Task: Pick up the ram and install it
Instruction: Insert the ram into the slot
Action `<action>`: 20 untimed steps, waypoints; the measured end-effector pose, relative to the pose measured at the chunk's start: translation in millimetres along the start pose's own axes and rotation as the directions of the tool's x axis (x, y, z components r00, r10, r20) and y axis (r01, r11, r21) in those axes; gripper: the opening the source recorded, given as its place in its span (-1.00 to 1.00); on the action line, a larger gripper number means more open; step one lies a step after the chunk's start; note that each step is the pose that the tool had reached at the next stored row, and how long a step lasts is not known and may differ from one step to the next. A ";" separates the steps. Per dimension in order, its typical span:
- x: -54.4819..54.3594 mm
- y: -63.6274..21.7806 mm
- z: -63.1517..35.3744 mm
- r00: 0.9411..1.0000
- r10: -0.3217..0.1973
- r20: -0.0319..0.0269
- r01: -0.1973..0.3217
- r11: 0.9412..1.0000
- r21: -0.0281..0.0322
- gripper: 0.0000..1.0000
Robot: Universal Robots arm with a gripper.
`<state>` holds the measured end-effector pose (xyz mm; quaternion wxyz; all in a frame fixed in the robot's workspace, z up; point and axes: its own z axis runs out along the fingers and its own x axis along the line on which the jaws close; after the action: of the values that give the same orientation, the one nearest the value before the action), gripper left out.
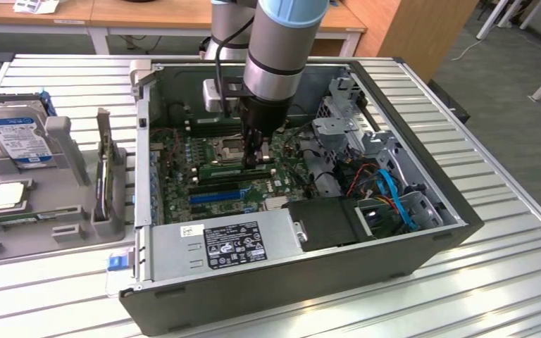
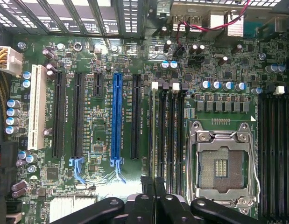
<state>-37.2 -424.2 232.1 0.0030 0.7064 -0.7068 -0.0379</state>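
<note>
The ram [image 1: 223, 170] is a long green stick standing on edge in a memory slot on the motherboard, inside the open computer case [image 1: 251, 296]. My gripper [image 1: 257, 160] reaches straight down into the case and is shut on the ram's upper edge near one end. In the wrist view the gripper [image 2: 154, 183] has its black fingers [image 2: 145, 198] pressed together directly over the row of black memory slots [image 2: 166, 135], beside the open processor socket [image 2: 222, 163].
Outside the case, at the exterior view's left, a grey tray [image 1: 64, 236] holds a blue-labelled hard drive [image 1: 15, 137] and a square processor [image 1: 5, 196]. A power supply [image 1: 223, 243], a drive cage [image 1: 346, 127] and blue cables [image 1: 397, 201] crowd the case around the arm.
</note>
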 end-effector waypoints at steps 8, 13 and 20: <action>0.0 -0.1 0.6 1.000 0.004 0.000 -0.004 1.000 0.000 -0.77; 0.1 -0.1 0.9 1.000 0.005 0.000 -0.005 1.000 0.000 -0.77; 0.1 -0.1 1.4 1.000 0.006 0.000 -0.006 1.000 0.000 -0.77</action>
<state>-37.2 -424.2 230.7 0.0029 0.7042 -0.7090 -0.0379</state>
